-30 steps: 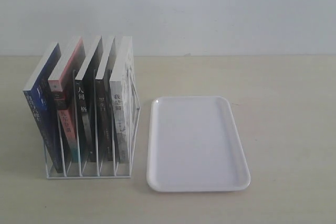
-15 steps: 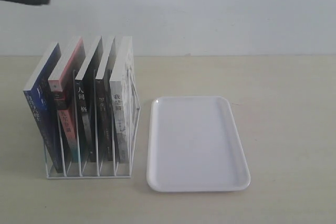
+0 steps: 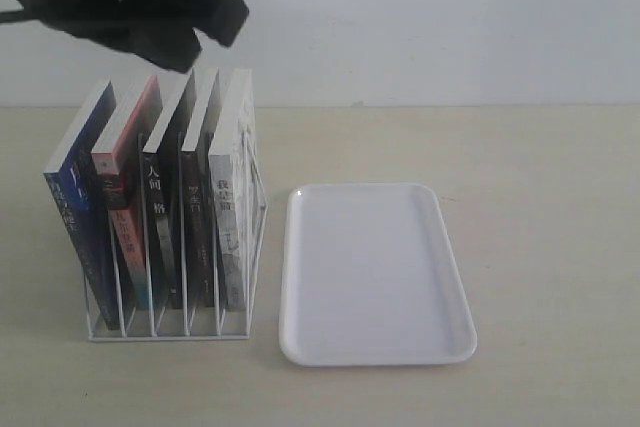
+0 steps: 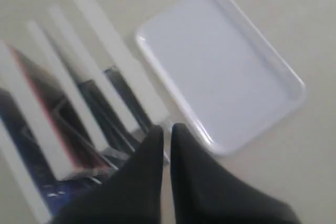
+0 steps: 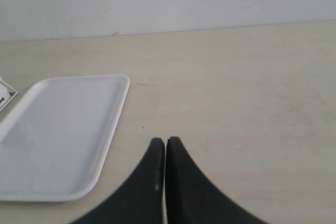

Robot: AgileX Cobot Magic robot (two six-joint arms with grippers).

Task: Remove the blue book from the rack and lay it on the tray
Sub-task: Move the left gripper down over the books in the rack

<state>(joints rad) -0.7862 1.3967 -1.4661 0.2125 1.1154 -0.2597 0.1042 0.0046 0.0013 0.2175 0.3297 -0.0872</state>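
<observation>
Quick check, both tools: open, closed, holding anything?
Left tool: closed, holding nothing.
Right tool: closed, holding nothing.

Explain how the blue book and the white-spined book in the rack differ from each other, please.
The blue book has a dark-blue spine; the white-spined book has a pale one. The blue book stands at the left end of the rack, farthest from the tray; the white-spined book stands nearest it. Both stand on edge, spines toward the exterior camera.

left gripper (image 4: pixel 166 129) — up high, jaws nearly together | right gripper (image 5: pixel 166 141) — jaws pressed together, holding nothing
</observation>
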